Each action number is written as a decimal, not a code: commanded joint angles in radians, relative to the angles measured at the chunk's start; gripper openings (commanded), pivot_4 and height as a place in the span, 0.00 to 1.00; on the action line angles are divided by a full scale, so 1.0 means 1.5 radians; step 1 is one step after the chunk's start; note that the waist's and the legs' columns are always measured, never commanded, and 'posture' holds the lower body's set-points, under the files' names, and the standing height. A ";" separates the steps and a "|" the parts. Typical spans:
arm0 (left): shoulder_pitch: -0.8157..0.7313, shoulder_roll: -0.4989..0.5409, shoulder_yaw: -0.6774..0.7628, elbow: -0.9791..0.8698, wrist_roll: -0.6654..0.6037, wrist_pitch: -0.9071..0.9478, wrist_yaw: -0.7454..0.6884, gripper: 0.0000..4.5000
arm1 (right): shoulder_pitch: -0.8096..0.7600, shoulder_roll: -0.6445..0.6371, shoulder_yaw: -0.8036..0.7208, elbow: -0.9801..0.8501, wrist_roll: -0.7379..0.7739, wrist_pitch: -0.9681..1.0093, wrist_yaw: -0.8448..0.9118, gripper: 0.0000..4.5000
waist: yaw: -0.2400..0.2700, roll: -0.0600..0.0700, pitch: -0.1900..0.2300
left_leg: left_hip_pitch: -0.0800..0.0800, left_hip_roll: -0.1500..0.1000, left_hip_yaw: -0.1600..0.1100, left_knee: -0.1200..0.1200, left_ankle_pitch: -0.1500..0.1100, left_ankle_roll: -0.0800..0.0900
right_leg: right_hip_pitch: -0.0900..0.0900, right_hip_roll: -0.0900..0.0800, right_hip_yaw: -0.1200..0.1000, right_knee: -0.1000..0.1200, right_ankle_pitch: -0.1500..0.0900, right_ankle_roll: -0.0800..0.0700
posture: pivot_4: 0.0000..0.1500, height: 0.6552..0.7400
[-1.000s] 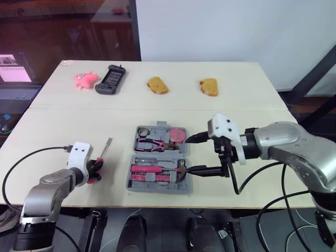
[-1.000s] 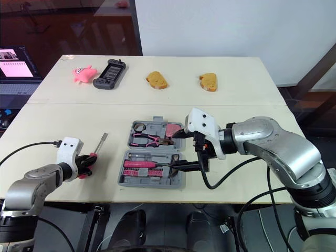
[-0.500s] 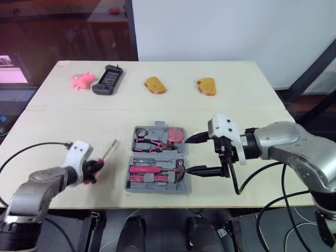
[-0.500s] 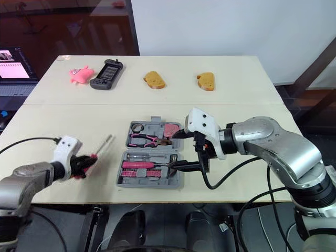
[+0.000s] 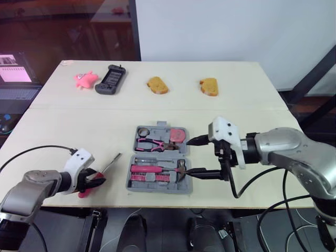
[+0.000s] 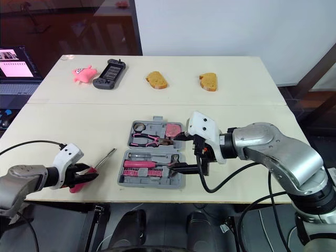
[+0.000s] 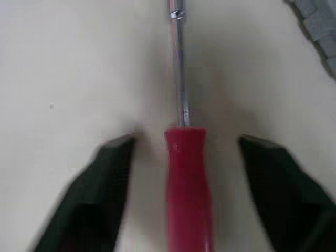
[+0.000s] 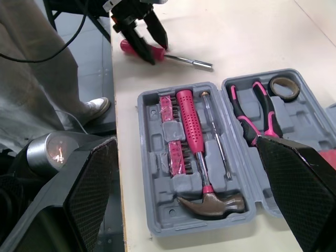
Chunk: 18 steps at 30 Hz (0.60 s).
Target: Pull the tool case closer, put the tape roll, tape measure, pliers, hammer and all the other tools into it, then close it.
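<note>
The left gripper [image 7: 186, 140], spread apart, is set astride the red-handled, steel-shafted screwdriver [image 7: 186, 178], apparently so the handle can be clamped. The screwdriver is found on the cream table [image 5: 236, 94] at nine o'clock of the open grey plastic tool case [image 5: 157, 190]. The right gripper [image 5: 202, 156] is held agape at three o'clock, probably to steady the case.

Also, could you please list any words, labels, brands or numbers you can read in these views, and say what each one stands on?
No text can be read in any view.
On the laptop screen: a pink and white window, with contents too small to read.
On the black handheld device: no legible marking.
On the tool case and the tools in it: no legible label or brand.
</note>
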State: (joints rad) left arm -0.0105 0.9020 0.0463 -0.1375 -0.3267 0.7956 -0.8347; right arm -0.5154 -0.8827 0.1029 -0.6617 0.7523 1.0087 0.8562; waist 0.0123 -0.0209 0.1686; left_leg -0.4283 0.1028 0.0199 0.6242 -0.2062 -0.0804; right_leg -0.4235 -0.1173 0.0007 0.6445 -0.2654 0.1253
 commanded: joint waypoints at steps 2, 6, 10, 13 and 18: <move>-0.010 0.023 -0.032 0.024 0.034 -0.008 -0.009 0.88 | -0.002 -0.003 -0.024 -0.020 0.012 -0.003 -0.009 1.00 | 0.000 0.000 0.000 | 0.000 0.000 0.000 0.000 0.000 0.000 | 0.000 0.000 0.000 0.000 0.000 0.000 | 1.00 0.77; -0.018 0.042 -0.058 0.016 0.051 0.003 -0.014 0.88 | -0.001 -0.003 -0.023 -0.019 0.013 -0.004 -0.013 1.00 | 0.000 0.000 0.000 | 0.000 0.000 0.000 0.000 0.000 0.000 | 0.000 0.000 0.000 0.000 0.000 0.000 | 1.00 0.77; -0.033 0.047 -0.062 0.003 0.049 0.032 -0.012 0.88 | 0.000 -0.003 -0.023 -0.017 0.012 -0.007 -0.013 1.00 | -0.001 0.000 0.000 | 0.000 0.000 0.000 0.000 0.000 0.000 | 0.000 0.000 0.000 0.000 0.000 0.000 | 1.00 0.77; -0.037 0.044 -0.065 -0.006 0.047 0.049 -0.012 0.76 | 0.001 -0.004 -0.022 -0.016 0.009 -0.009 -0.011 1.00 | -0.001 0.000 0.000 | 0.000 0.000 0.000 0.000 0.000 0.000 | 0.000 0.000 0.000 0.000 0.000 0.000 | 1.00 0.77; -0.035 0.039 -0.061 -0.018 0.040 0.077 -0.007 0.23 | 0.000 -0.009 -0.019 -0.013 0.004 -0.012 -0.006 1.00 | -0.001 0.000 0.000 | 0.000 0.000 0.000 -0.001 0.000 0.000 | 0.000 0.000 0.000 0.000 0.000 0.000 | 1.00 0.77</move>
State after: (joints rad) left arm -0.0798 0.9587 -0.0281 -0.1495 -0.2598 0.8780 -0.8423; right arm -0.5111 -0.8848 0.0990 -0.6650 0.7590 1.0063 0.8413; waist 0.0107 -0.0210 0.1688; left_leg -0.4285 0.1028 0.0201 0.6232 -0.2061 -0.0803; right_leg -0.4242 -0.1172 0.0008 0.6446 -0.2655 0.1252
